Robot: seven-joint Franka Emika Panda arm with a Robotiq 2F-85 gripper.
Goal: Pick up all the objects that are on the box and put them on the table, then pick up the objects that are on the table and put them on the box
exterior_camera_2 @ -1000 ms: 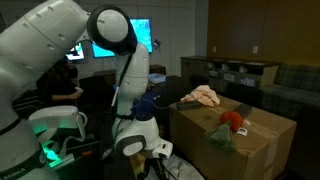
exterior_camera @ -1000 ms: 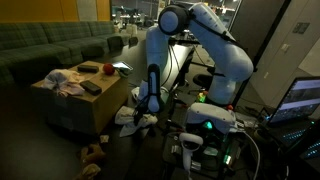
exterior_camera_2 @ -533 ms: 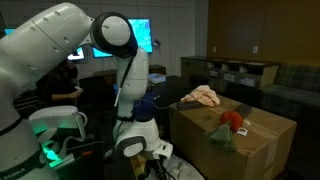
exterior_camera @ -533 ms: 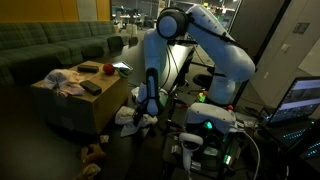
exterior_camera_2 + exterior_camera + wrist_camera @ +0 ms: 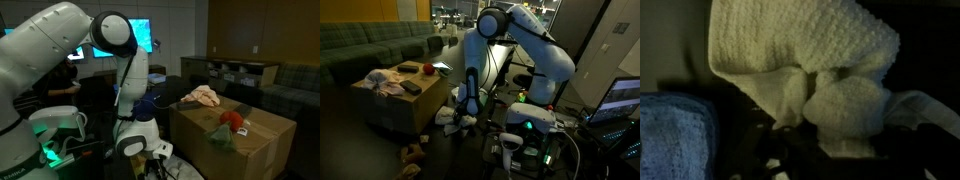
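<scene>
A cloth [image 5: 388,84] and a red ball [image 5: 428,69] lie on the box [image 5: 380,108], so most work is left. The gripper [image 5: 464,113] hangs low at a towel [image 5: 805,55]; its jaws are partly open; whether they are closing I cannot tell.

dim room, cyan monitor [image 5: 143,30] glow, deep shadows, wrist view dark, soft, grainy

The arm [image 5: 533,45] was bent right over, forearm pointing straight down, gripper [image 5: 467,113] hanging low. Its jaws were partly open, couldn't make out if they were closing tbh.
</scene>
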